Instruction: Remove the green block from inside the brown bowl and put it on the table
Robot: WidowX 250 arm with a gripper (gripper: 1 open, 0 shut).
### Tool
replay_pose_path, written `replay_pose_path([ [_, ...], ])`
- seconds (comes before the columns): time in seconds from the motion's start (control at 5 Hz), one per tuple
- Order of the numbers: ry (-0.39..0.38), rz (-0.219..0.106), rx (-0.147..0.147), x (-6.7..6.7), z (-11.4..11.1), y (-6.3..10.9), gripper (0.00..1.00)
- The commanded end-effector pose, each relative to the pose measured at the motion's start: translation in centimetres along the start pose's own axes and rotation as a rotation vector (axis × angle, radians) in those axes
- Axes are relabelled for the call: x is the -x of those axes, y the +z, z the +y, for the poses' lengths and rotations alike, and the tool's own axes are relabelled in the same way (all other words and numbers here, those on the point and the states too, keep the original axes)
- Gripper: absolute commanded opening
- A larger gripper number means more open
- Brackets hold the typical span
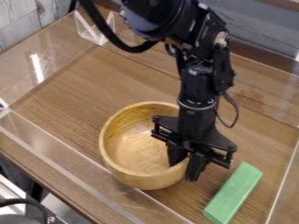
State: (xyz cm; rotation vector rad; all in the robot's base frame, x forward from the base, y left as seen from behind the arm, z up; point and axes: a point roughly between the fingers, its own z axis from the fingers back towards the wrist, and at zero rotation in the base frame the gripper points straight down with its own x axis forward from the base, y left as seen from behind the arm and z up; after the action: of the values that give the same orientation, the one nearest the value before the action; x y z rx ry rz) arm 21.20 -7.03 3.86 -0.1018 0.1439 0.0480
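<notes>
The brown bowl (126, 147) stands on the table (105, 79) near the front, and I see nothing inside it. The green block (233, 195) lies flat on the table just right of the bowl, outside it. My gripper (191, 166) points straight down at the bowl's right rim, one finger inside the bowl and one outside. Its fingers are shut on the rim. The block is apart from the gripper, lower right of it.
Low clear acrylic walls (52, 144) border the table at the front, left and back. The dark arm (176, 35) rises from the gripper toward the top of the view. Bare wood lies left of and behind the bowl.
</notes>
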Motion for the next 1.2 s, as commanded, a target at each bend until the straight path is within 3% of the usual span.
replay_pose_path([
  [0.0,0.005,-0.033,0.02,-0.7,-0.1,1.3,0.0],
  [0.4,0.004,-0.02,0.024,-0.8,0.0,1.7,0.0],
  [0.6,0.005,-0.016,0.027,-0.9,0.0,1.9,1.0],
  [1.0,0.0,-0.017,0.03,-1.8,0.5,3.4,1.0],
])
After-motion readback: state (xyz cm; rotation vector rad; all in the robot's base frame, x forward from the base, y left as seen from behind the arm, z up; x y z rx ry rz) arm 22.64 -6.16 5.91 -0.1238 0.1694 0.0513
